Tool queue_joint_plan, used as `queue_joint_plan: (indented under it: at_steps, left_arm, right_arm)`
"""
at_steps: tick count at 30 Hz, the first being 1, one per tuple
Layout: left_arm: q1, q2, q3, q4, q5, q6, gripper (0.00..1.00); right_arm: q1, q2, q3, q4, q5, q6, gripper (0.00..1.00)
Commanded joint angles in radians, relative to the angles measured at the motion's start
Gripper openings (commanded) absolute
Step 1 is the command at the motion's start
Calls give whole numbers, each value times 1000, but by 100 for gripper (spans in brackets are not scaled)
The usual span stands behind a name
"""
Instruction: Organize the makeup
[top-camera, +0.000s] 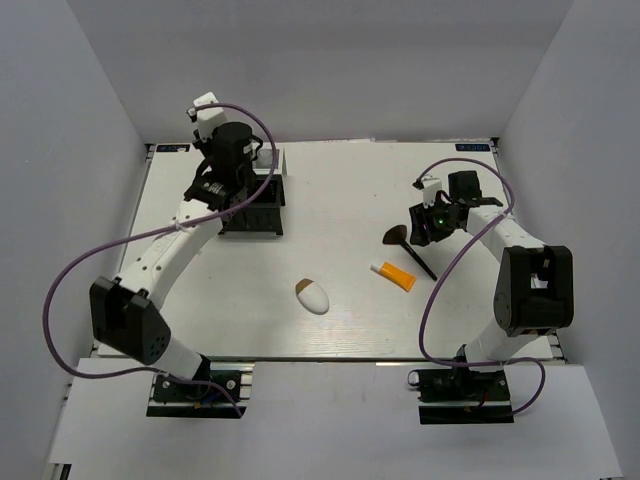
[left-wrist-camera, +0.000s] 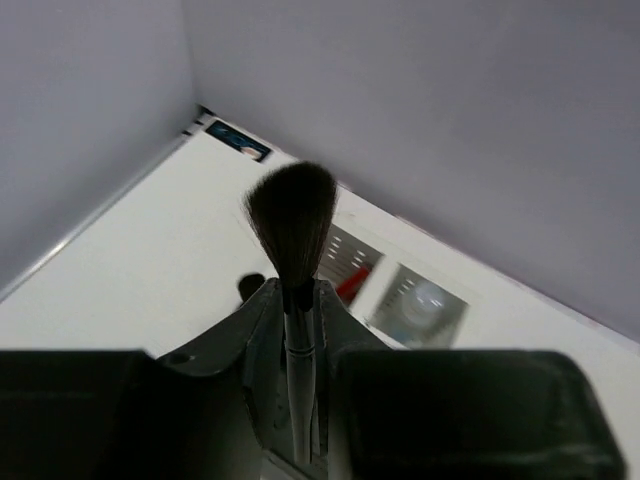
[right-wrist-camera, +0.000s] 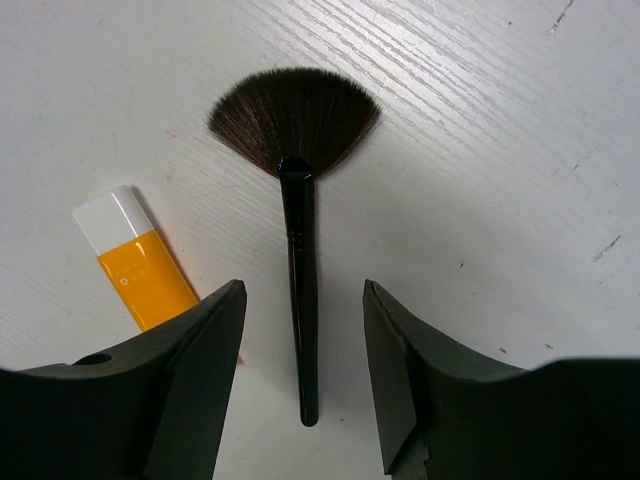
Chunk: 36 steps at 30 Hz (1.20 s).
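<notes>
My left gripper (left-wrist-camera: 298, 310) is shut on a black-handled brush (left-wrist-camera: 292, 215) with a dark round head, held above the black perforated box (top-camera: 252, 203) at the back left; a red stick (left-wrist-camera: 352, 282) shows in the box below. My right gripper (right-wrist-camera: 304, 300) is open, its jaws on either side of the handle of the wide fan brush (right-wrist-camera: 297, 130), which lies flat on the table (top-camera: 397, 238). The orange white-capped tube (right-wrist-camera: 140, 262) lies beside it (top-camera: 394, 274). The white egg-shaped sponge (top-camera: 313, 295) lies mid-table.
White table (top-camera: 340, 190) enclosed by grey walls on three sides. The box stands at the back left under my left arm. Purple cables loop off both arms.
</notes>
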Motion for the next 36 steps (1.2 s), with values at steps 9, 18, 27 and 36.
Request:
queue_joint_plan:
  at_steps: [9,18,27,36]
  left_arm:
    - [129,198,34,218,-65,177,0]
    - [139,224,11,115,-9,50,14]
    - [129,173,-39,72,41,-14,63]
    - [120,-1,5,-49,253,-40,30]
  right_arm:
    - [-1,-46,-20,21,-10,-4,57]
    - [-4,-2,37,15,-15,-4,61]
    - [-2,32,64,11,-20,-16,62]
    - [17,111,132,-54,20,-114,60]
